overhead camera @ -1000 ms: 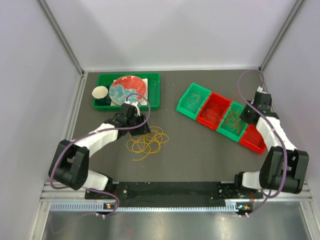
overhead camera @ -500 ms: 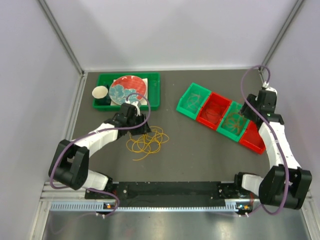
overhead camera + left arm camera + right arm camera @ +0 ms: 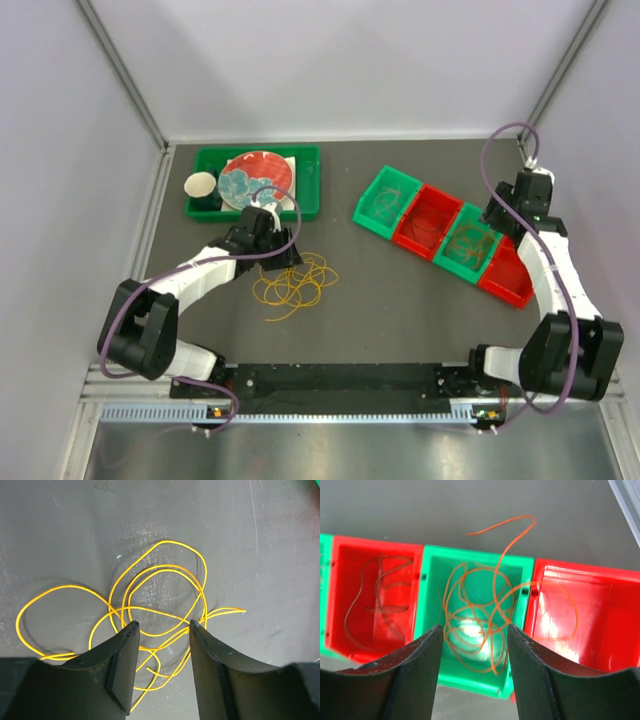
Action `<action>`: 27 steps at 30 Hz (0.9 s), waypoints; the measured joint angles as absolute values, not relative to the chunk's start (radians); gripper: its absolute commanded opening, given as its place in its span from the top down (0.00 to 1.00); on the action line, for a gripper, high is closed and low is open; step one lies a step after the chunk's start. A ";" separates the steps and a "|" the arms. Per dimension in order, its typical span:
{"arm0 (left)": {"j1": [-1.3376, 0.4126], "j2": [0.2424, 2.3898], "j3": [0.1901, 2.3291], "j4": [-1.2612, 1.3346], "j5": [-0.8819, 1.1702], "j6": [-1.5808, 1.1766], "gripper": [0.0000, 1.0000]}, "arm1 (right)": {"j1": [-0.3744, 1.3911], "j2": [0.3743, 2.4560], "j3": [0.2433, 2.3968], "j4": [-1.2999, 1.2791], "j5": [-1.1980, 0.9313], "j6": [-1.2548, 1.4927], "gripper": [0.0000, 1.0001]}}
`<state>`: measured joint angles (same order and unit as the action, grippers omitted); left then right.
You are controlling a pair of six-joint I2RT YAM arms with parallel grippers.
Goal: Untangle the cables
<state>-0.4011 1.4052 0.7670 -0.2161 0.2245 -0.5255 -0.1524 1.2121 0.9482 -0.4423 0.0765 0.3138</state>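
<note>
Yellow cables point(image 3: 295, 283): loose overlapping loops lying flat on the counter point(image 3: 400, 300), under the left gripper point(image 3: 163, 627).
Left jaws: about half open, empty, poised over crossing strands.
Handling: likely featherlight, floppy and springy; best pinched on an outer loop, away from the crossings.
Orange cable point(image 3: 470, 607): coiled in the green bin point(image 3: 475, 556), strands spilling over its rim.
Right gripper point(image 3: 475, 630): jaws parted, empty, above that bin.
</note>
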 measured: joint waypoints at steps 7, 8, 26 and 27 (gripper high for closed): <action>-0.400 1.405 0.767 -0.210 0.224 -0.525 0.51 | -0.189 1.426 1.045 -0.418 0.093 0.336 0.44; -0.400 1.405 0.767 -0.210 0.223 -0.525 0.51 | -0.199 1.447 1.055 -0.416 0.093 0.342 0.44; -0.387 1.406 0.767 -0.210 0.220 -0.521 0.51 | -0.218 1.524 1.106 -0.344 0.054 0.379 1.00; -0.387 1.405 0.767 -0.210 0.220 -0.521 0.51 | -0.218 1.488 1.083 -0.341 0.044 0.380 1.00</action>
